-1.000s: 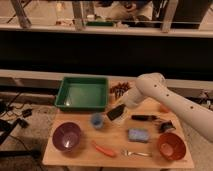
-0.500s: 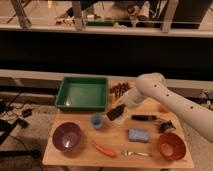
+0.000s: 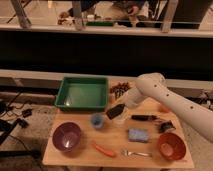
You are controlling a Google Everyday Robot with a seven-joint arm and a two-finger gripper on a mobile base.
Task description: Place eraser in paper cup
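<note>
My gripper point(image 3: 118, 109) hangs at the end of the white arm, over the middle of the wooden table point(image 3: 80, 155). It is opening at the eraser point(image 3: 114, 111), a small tilted black block. Directly under and behind the block stands the white paper cup point(image 3: 120, 119), partly hidden by it. The eraser sits at the cup's mouth, and I cannot tell whether it touches the rim.
A small blue cup point(image 3: 97, 120) stands just left of the paper cup. A green tray point(image 3: 82, 93) is at the back left. A purple bowl point(image 3: 67, 136), orange tool point(image 3: 105, 149), fork point(image 3: 134, 153), blue sponge point(image 3: 138, 134), dark pen-like stick point(image 3: 143, 118) and orange bowl point(image 3: 172, 145) lie around.
</note>
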